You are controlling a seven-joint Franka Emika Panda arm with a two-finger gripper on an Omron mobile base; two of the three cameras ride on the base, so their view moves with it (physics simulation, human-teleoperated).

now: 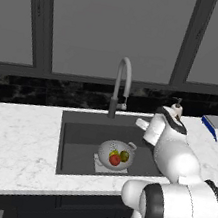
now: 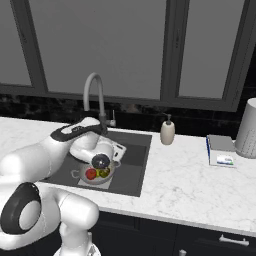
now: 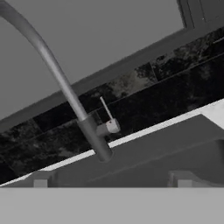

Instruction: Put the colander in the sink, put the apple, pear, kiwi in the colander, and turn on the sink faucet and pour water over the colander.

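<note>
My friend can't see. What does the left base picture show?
A silver colander sits in a dark sink, holding a red apple, a yellow-green pear and a dull green kiwi. The white robot arm reaches toward the tall grey faucet; no water runs.

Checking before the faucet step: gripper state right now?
Gripper: open and empty, fingertips spread wide apart, aimed at the sink faucet with nothing between them.
</note>
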